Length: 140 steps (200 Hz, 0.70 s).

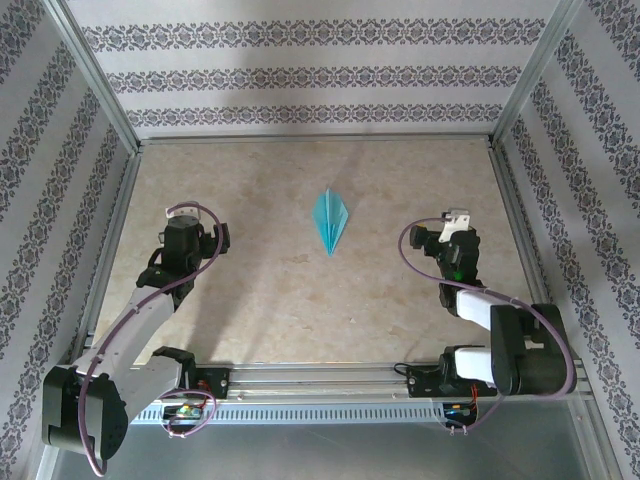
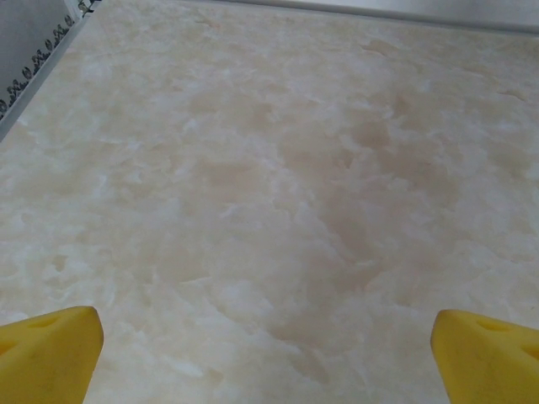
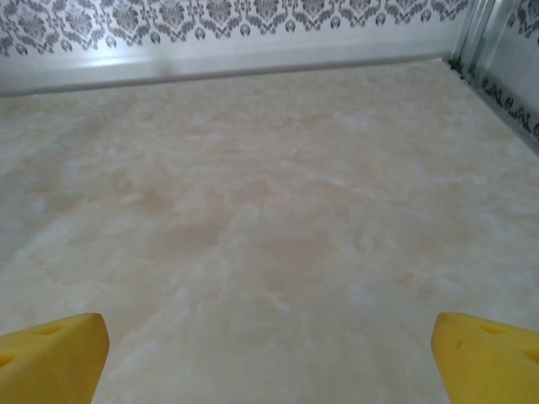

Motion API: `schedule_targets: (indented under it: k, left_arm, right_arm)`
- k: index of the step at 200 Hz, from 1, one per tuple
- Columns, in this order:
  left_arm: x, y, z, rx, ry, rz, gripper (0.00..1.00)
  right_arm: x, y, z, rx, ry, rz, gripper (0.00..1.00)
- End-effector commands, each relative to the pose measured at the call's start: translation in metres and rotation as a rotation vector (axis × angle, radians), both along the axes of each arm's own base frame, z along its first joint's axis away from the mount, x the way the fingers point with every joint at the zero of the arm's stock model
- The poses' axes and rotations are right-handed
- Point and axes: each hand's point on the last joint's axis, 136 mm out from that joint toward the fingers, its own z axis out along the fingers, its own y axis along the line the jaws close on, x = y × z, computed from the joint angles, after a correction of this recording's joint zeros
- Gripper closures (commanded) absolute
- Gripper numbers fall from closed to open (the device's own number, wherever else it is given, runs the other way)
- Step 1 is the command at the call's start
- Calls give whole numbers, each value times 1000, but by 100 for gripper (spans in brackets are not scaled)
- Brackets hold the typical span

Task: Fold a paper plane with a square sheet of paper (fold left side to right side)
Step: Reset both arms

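The square sheet of paper lies folded into a slim teal-blue paper plane (image 1: 330, 221) on the marbled table, a little past its middle, with the sharp tip pointing toward the arms. My left gripper (image 1: 192, 222) hovers well to the left of the plane. My right gripper (image 1: 446, 230) hovers well to its right. Neither touches the paper. In the left wrist view the yellow fingertips (image 2: 50, 347) stand far apart over bare table, and my left gripper (image 2: 269, 358) is open and holds nothing. In the right wrist view my right gripper (image 3: 269, 358) is likewise open, its yellow pads (image 3: 52, 353) wide apart.
Patterned walls with metal frame rails (image 1: 315, 139) close in the table at the back and on both sides. The back wall (image 3: 227, 34) rises ahead of the right wrist camera. The arm bases stand on a rail (image 1: 320, 380) along the near edge.
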Motion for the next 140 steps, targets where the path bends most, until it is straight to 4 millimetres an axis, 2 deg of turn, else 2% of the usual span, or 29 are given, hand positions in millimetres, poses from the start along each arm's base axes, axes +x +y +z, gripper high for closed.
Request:
schedule_targets:
  k: [1,32,54,69,76,113,140]
  left_arm:
    - [-3,10,3,32,-11,28,0]
    - [-4,13,1,49,-3,38,0]
    - [-4,16,-1,65,4,45,0]
    - [-3,18,-1,78,2,52,0]
    - [-2,19,-2,87,1,57,0]
    - [2,46,-9,269,6,147,0]
    - [9,50,-10,320,-38,159,0]
  right_arm:
    - [8,2,12,-29,-96,30,2]
    - [13,7,-4,-27,-91,59,2]
    - [17,0,-5,-19,-96,23,2]
    - [27,-10,-8,-5,-47,-37,2]
    - [28,-8,-12,-17,-25,-30,2]
    - [27,-7,-14,-32,-17,-40,2]
    - [28,-7,-12,-35,-22,-40,2]
